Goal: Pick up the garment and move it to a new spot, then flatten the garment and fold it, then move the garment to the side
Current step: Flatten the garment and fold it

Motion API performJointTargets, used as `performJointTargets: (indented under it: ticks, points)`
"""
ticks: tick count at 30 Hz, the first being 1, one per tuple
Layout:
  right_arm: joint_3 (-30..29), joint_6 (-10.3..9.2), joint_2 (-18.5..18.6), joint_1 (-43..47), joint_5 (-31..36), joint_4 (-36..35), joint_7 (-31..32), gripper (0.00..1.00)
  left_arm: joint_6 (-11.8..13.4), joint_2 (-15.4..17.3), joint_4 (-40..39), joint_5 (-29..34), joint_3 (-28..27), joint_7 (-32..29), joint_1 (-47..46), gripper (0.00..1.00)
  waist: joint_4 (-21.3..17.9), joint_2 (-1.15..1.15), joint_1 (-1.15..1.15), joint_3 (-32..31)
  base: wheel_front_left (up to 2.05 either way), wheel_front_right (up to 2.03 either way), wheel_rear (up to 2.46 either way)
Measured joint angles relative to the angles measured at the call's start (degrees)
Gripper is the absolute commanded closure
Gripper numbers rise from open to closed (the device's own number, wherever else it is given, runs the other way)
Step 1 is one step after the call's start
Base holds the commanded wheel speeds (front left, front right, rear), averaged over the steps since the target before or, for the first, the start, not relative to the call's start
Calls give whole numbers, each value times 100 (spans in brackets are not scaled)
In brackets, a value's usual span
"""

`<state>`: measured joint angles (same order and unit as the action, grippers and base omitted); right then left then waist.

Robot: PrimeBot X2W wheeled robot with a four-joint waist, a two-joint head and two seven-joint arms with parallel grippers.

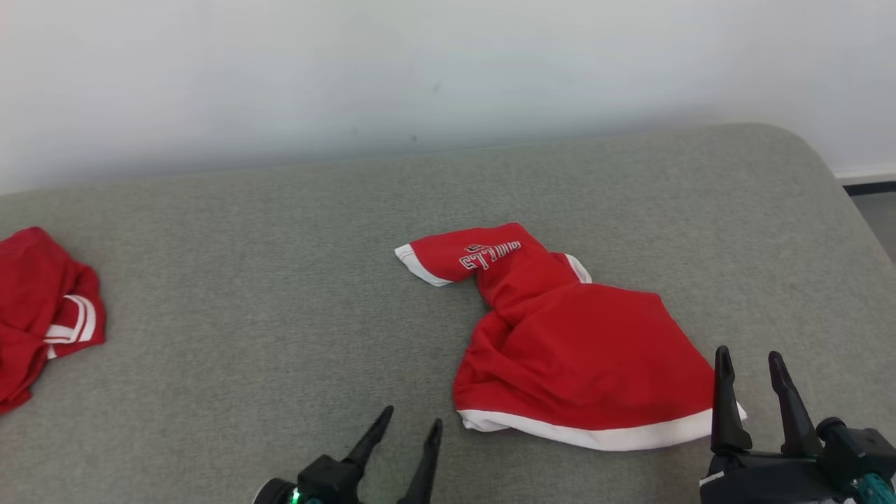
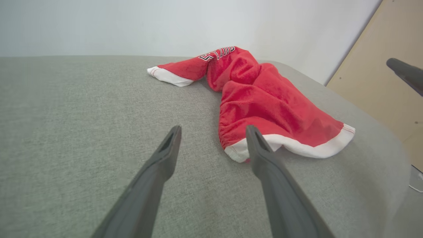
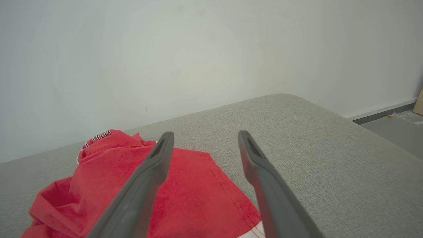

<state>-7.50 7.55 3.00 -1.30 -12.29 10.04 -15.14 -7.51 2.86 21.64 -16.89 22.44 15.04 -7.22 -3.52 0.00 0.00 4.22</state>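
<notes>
The garment [image 1: 574, 343] is a red piece with white trim and lettering, lying rumpled on the grey cushioned surface [image 1: 280, 280], right of centre. Its white hem faces me. My right gripper [image 1: 752, 364] is open at the hem's right corner, with nothing between its fingers; in its wrist view [image 3: 202, 138] the red cloth [image 3: 185, 195] lies below and to the left. My left gripper [image 1: 413, 418] is open too, just left of the hem's near-left corner. The left wrist view shows the garment [image 2: 264, 99] ahead and right of the left gripper [image 2: 213, 130].
A second red and white garment [image 1: 42, 308] lies bunched at the far left edge of the surface. A pale wall [image 1: 448, 70] runs behind. The surface's rounded right corner [image 1: 805, 154] drops to the floor [image 1: 878, 217].
</notes>
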Motion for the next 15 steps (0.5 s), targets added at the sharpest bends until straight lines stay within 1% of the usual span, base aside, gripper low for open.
performJointTargets:
  ticks: [3,7,12,15]
  points:
    - [75,0,-2,-76,-102,51,0,0,-1,-4,189,-54,258,0,-167,0,-118,0,0,48,0,0,0]
    - [190,0,-5,-164,-222,96,0,0,-1,0,455,-156,437,0,-392,0,-291,0,0,133,0,0,0]
    - [258,0,-7,-245,-303,145,0,0,-1,-2,847,-301,450,0,-826,0,-534,0,0,293,0,0,0]
    - [269,0,-4,-297,-333,165,0,0,-1,-2,1140,-365,576,0,-1021,0,-634,0,0,381,0,0,0]
